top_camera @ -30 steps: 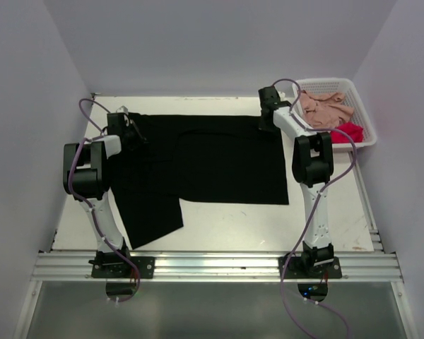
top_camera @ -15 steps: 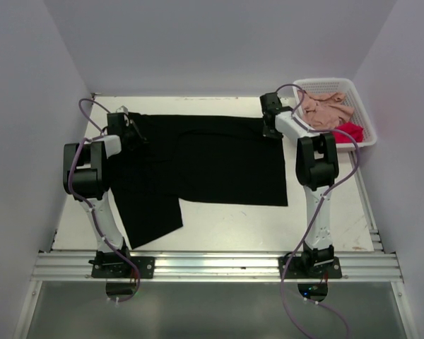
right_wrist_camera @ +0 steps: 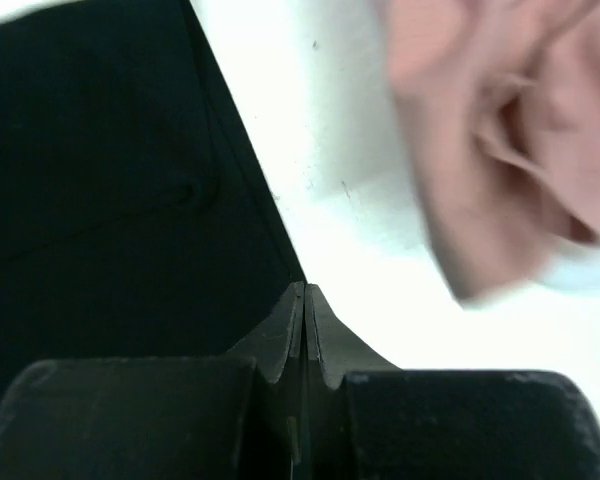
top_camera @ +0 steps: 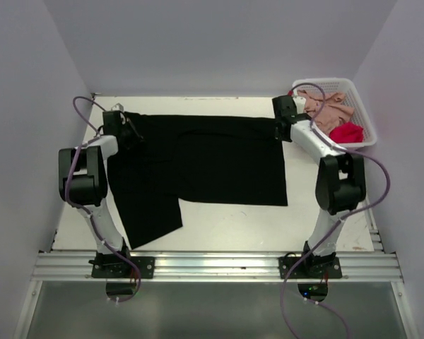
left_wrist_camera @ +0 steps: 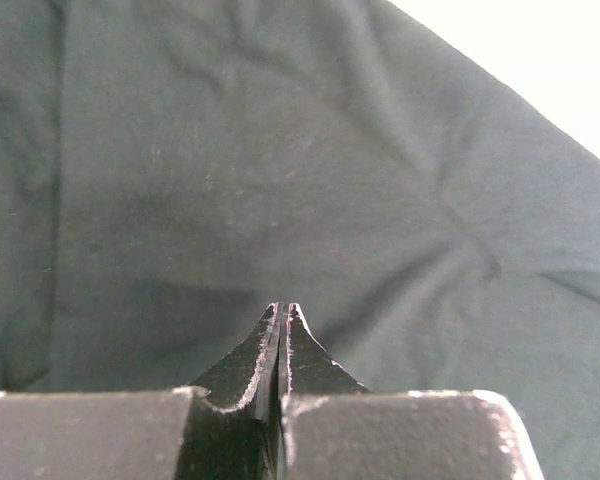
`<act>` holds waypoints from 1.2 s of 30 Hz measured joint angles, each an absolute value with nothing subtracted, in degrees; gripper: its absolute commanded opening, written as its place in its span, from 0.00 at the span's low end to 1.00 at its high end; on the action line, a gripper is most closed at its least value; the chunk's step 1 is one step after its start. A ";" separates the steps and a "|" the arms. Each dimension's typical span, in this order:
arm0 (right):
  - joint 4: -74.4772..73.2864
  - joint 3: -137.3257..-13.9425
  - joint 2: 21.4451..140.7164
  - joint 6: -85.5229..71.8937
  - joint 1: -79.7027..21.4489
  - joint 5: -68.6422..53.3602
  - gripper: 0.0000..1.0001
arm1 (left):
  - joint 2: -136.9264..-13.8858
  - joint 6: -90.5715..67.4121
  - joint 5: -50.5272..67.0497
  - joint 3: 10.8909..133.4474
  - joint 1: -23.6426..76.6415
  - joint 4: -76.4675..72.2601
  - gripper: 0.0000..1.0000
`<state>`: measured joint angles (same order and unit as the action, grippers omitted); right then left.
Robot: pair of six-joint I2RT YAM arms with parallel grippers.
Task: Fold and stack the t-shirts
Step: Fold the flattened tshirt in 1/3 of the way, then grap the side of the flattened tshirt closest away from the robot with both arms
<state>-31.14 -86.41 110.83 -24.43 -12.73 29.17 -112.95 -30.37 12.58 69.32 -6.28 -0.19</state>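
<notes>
Black t-shirt (top_camera: 212, 159), pink t-shirt (right_wrist_camera: 500, 130) blurred

the black t-shirt (top_camera: 205, 159) is soft, matt cloth, flecked with pale lint up close. the pink t-shirt (top_camera: 328, 109) and red t-shirt (top_camera: 348, 132) are soft cloth too. the basket (top_camera: 336, 85) is white plastic lattice. the counter (top_camera: 233, 226) is smooth, pale and faintly scuffed. the rail (top_camera: 219, 267) is brushed metal. the left gripper (left_wrist_camera: 282, 312) has matt black, grainy jaws.

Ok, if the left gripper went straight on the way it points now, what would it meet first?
The black t-shirt: the shut left gripper has only its cloth ahead, though how near it is remains unclear.
</notes>
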 measured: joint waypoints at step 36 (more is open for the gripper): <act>-33.04 -46.74 61.08 -26.76 -23.51 7.77 0.75 | -67.13 -40.60 5.76 47.03 33.12 57.78 0.60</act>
